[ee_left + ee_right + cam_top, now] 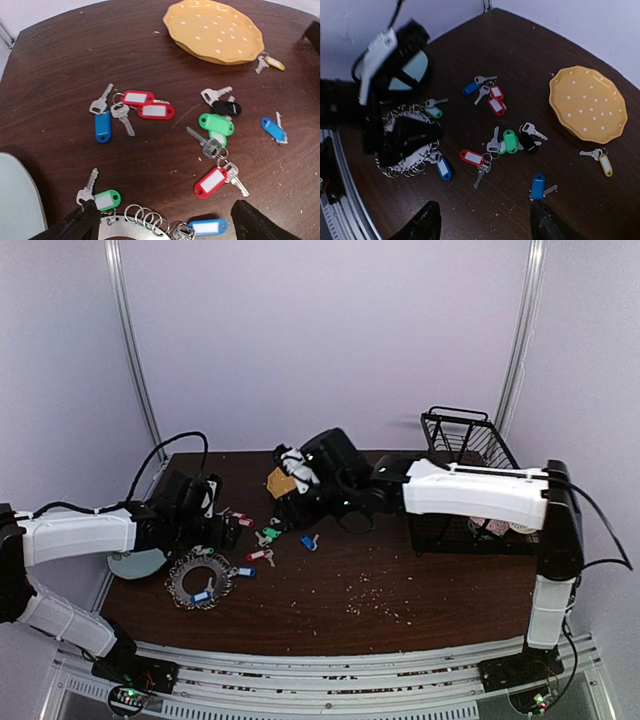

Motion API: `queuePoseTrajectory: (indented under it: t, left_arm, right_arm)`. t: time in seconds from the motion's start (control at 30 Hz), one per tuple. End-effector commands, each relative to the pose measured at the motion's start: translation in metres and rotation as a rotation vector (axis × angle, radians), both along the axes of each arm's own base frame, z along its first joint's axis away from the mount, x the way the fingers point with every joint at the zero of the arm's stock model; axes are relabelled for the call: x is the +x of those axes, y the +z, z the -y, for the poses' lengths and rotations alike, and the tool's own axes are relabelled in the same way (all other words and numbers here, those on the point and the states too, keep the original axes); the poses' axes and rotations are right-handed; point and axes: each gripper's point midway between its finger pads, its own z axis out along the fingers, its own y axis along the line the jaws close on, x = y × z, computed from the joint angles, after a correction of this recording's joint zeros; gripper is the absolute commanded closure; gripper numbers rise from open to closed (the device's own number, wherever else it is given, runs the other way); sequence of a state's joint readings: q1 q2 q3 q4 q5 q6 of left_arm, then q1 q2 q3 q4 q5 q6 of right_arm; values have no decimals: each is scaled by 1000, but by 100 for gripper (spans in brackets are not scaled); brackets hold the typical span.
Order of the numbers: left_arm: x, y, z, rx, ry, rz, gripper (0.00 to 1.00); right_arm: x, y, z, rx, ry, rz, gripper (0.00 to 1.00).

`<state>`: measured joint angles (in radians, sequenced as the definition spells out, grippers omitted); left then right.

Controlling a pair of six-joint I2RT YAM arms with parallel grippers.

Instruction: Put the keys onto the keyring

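Note:
The keyring (200,579), a silver ring fringed with small rings, lies at the table's front left. Its far edge shows in the left wrist view (125,226), with a green-tagged key (106,199) and a blue-tagged key (207,226) at its rim. Loose keys lie beyond it: a blue tag (102,125), two red tags (147,105), a green tag (216,125), a red tag (211,181). My left gripper (215,531) hovers open over the ring's far edge. My right gripper (485,225) is open and empty above the keys, near a blue-tagged key (537,186).
A yellow-orange dotted plate (587,102) sits at the back with a yellow-tagged key (605,164) beside it. A pale blue plate (135,562) lies left of the ring. A black wire basket (465,440) stands at the right. Crumbs dot the table's front.

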<state>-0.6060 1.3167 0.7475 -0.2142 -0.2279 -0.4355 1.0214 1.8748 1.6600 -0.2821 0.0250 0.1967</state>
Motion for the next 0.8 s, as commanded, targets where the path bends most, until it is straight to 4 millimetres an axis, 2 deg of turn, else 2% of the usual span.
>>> queuePoseTrajectory:
  t: [0.0,0.13,0.23,0.33,0.4,0.5,0.63,0.77]
  left_arm:
    - [12,6,-22,-69,139,54,5]
    - [11,6,-51,-64,244,77,4]
    - [7,2,-72,-92,323,70,3]
    - [2,2,-74,-127,319,84,4]
    - [1,2,-76,-126,322,90,4]
    - [1,-3,-81,-117,340,79,3]
    - [0,-6,-79,-129,328,79,3]
    - [0,-7,-77,-128,317,72,3]
  right_arm:
    - [3,-33,-25,-62,55,-27,41]
    - [-11,-73,-71,-21,148,-71,47]
    - [-18,-98,-97,-12,158,-132,55]
    - [-33,-112,-118,61,192,-199,59]
    - [-49,-118,-133,116,232,-245,62]
    - [-81,-137,-150,105,312,-262,63]
    - [-107,-158,-157,35,416,-208,66]
    - [-113,-175,-149,-112,550,-17,72]
